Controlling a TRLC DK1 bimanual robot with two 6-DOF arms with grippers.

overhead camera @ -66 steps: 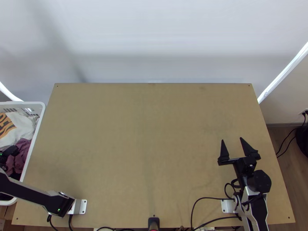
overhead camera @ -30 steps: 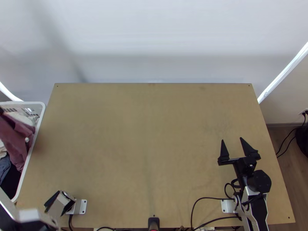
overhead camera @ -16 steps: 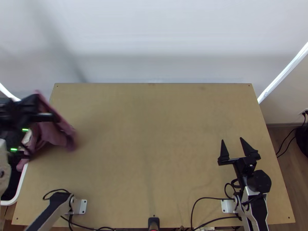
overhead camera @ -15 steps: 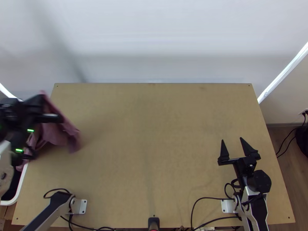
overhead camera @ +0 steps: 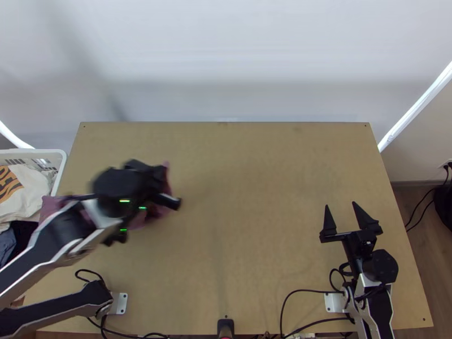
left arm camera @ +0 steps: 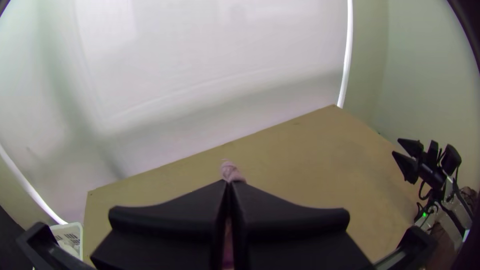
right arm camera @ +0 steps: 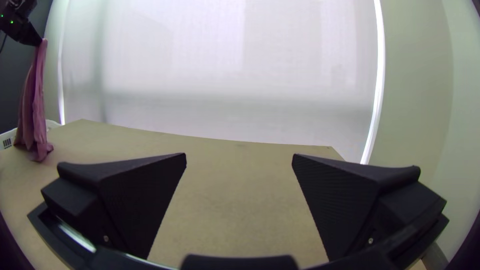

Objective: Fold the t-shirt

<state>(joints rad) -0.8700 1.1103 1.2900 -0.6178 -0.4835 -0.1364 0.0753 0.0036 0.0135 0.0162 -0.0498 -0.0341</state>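
Over the table's left part my left gripper (overhead camera: 160, 183) is held high in the top view, blurred, with the mauve t-shirt (overhead camera: 48, 207) partly hidden under it. In the left wrist view, my left gripper (left arm camera: 229, 184) is shut on the t-shirt, and a bit of the cloth (left arm camera: 231, 171) sticks out beyond its fingertips. The right wrist view shows the t-shirt (right arm camera: 35, 107) hanging bunched in long folds. My right gripper (overhead camera: 342, 205) stands open above the table's right side; in its own view the right gripper (right arm camera: 239, 156) has nothing between its fingers.
The light wooden table (overhead camera: 254, 169) spreads between the arms. At its left edge stands a white basket (overhead camera: 61, 164) holding a white cloth with orange print (overhead camera: 25, 186) and dark clothes. Cables lie near the right arm's base.
From over the basket, the left arm has swung right across the table's left part, carrying the t-shirt along. The basket's other clothes have come into sight again. The right arm has kept still.
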